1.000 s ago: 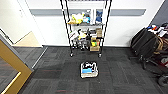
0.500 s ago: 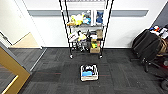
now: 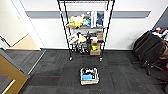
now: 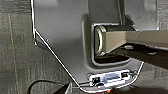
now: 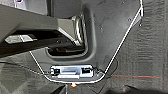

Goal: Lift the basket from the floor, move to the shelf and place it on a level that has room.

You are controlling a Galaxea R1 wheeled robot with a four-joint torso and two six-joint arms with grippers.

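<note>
Fingers are open on both arms; both wrist views look down past robot structure to carpet. Nothing is lifted yet: one basket [image 3: 89, 75] rests on the floor [image 3: 50, 67], just in front of the one shelf [image 3: 86, 27], apart from its casters. The top level [image 3: 86, 5] looks bare; the lower tiers are crowded. Lifting, carrying and placing all remain.

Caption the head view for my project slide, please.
Woven basket sits on dark carpet floor before a black wire shelf stocked with plush toys and boxes.
</note>
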